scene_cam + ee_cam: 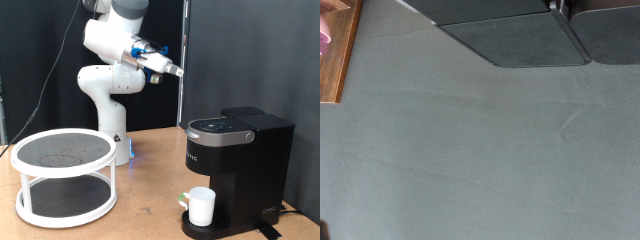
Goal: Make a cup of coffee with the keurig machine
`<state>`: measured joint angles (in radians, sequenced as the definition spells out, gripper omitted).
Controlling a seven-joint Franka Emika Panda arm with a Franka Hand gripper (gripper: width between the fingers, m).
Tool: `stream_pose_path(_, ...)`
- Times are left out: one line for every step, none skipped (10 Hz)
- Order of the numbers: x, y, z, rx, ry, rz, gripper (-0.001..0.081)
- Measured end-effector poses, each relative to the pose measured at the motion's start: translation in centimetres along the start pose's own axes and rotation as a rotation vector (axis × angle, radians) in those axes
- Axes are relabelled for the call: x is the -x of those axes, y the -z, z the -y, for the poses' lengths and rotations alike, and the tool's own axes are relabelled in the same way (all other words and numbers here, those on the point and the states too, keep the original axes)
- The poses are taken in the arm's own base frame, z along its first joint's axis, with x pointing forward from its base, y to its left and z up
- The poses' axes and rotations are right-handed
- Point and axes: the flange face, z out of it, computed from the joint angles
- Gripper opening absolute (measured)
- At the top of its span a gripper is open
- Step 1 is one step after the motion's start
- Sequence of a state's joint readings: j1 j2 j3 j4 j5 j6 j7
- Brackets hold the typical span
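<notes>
My fingers [176, 71] are raised high, up at about 11 o'clock from the keurig machine [238, 165] in the exterior view, well apart from it and pointing off toward that view's right. Nothing shows between them; at this size I cannot tell for certain whether they are open or closed.

The cup [201, 206] stands upright on the machine's round drip tray [205, 228], under the brew head, handle turned toward the exterior view's left. I judge it is parked there to catch the pour. The lid looks down, silvery panel on top. Whether a pod sits inside: hidden, cannot say.

At 9 o'clock from the machine, a white two-tier round rack [63, 176] with dark mesh shelves sits on the table [150, 190]; both shelves look bare from here.

Wrist view is little help: mostly a flat grey backdrop [480, 140], the machine's dark panels [520, 40] cut off at one edge, a strip of wood-brown frame [340, 50] at a corner. No fingertips or cup appear in it, which fits my aim being away from the work. The machine's right flank and back are cut off or in shadow.
</notes>
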<state>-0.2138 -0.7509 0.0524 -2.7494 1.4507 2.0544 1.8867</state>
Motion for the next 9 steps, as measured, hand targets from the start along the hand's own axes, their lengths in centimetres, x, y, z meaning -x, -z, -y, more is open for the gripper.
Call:
stream_pose_path(-0.1,-0.1,0.1,-0.001,0.003,-0.004,0.0734)
stream_pose_path(0.2,-0.1,0.1,-0.013,0.021,0.015,0.0734)
stream_pose_path(1.0,-0.4,-0.1,-0.035,0.053,0.040,0.0734)
stream_pose_path(2.1,-0.9,-0.5,-0.061,0.091,0.040,0.0734)
stream_pose_path(3.2,-1.5,-1.0,-0.100,0.144,0.014,0.0734)
stream_pose_path(4.1,-2.3,-1.4,-0.146,0.217,-0.064,0.0734)
stream_pose_path(4.9,-3.1,-1.9,-0.176,0.265,-0.162,0.0734)
stream_pose_path(5.7,-4.1,-2.4,-0.177,0.284,-0.284,0.0734)
stream_pose_path(6.5,-5.0,-2.9,-0.169,0.289,-0.420,0.0734)
